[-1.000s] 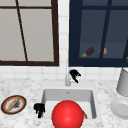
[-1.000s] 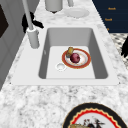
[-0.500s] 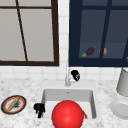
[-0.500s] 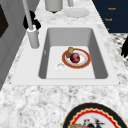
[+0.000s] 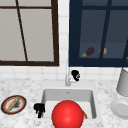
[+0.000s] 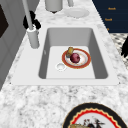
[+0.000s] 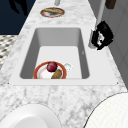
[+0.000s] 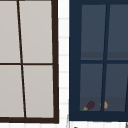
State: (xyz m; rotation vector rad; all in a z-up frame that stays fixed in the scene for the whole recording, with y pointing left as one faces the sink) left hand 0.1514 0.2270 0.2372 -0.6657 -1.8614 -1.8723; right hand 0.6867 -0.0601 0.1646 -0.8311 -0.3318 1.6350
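Only right hand [image 5: 75,75] fingers moved, curling inward beside faucet [image 5: 67,80]

My right black hand [image 5: 75,75] floats a little to the 4 o'clock side of my front view's centre. From the right side camera I see it [image 7: 102,35] at about 2 o'clock, with its fingers bunched and curled inward. From the left side camera it [image 6: 31,22] sits near 10 o'clock. My left black hand [image 5: 39,109] hangs at roughly 8 o'clock in the front view, fingers pointing downward and loosely relaxed, apart from the right hand.
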